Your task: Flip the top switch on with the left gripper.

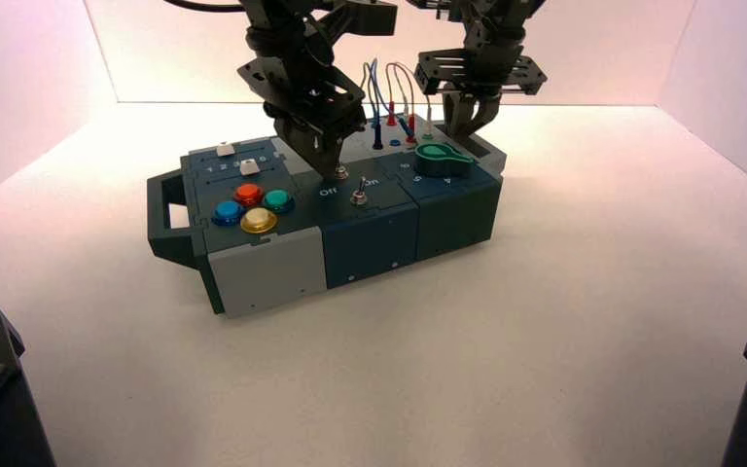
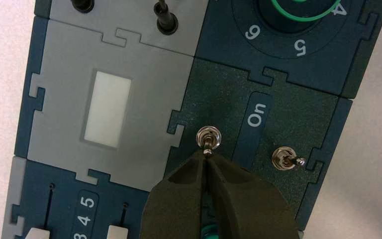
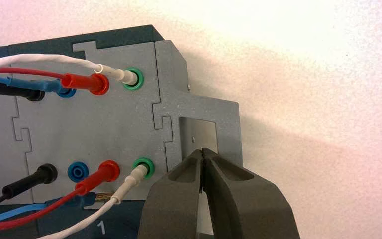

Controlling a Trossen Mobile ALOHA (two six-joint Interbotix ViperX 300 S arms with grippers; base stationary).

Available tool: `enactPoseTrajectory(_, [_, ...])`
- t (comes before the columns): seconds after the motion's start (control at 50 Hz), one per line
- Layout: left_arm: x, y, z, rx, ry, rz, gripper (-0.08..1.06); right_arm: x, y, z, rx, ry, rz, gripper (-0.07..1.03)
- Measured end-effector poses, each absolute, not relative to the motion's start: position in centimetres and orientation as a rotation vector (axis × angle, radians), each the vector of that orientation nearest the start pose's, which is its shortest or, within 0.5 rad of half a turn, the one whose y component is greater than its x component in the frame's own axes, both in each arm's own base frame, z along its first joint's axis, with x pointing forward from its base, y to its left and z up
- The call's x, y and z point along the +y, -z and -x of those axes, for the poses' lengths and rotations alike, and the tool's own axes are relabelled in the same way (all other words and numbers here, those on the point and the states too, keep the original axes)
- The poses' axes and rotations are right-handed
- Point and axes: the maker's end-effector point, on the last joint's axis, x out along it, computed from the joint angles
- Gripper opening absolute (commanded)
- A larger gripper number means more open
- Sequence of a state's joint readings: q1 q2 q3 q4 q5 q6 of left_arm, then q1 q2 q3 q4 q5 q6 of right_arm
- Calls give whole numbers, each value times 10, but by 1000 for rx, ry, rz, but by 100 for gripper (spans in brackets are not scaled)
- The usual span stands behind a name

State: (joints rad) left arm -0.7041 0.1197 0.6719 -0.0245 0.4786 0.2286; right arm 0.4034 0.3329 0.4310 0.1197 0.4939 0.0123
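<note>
Left wrist view shows my left hand (image 2: 205,155) clenched, its tapering dark fingertips at the top switch (image 2: 209,139), a shiny metal toggle on the matte teal panel (image 2: 238,79); contact is hard to judge. My right hand (image 3: 202,153) waits, clenched, over the box's grey end handle (image 3: 229,124).

Looks like a robotics lab. Shows it in robot arms (image 1: 302,78) over a wired box (image 1: 272,272) of buttons and switches.
</note>
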Motion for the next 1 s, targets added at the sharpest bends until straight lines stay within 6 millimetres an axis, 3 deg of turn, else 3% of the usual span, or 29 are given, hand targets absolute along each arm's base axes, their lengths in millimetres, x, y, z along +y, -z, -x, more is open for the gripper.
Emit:
enactPoseTrajectory(0.38, [-238, -37, -278, 1153, 754, -626, -3, 175, -14, -388, 1269, -322, 121, -2])
enactPoseTrajectory(0.48, [-244, -42, -286, 1136, 754, -619, -3, 174, -14, -388, 1270, -319, 119, -2])
enactPoseTrajectory(0.56, [-266, -59, -305, 1076, 767, -607, -3, 174, -14, -387, 1275, -316, 111, -2])
enactPoseTrajectory(0.68, [-271, -55, -304, 1090, 779, -620, -3, 175, -13, -387, 1276, -316, 109, -2])
enactPoseTrajectory(0.86, [-265, -57, -300, 1098, 771, -612, -3, 175, -13, -387, 1277, -318, 112, -2])
enactPoseTrajectory(1.0, [-241, -78, -299, 1071, 732, -572, -3, 176, -13, -386, 1276, -320, 114, -2])
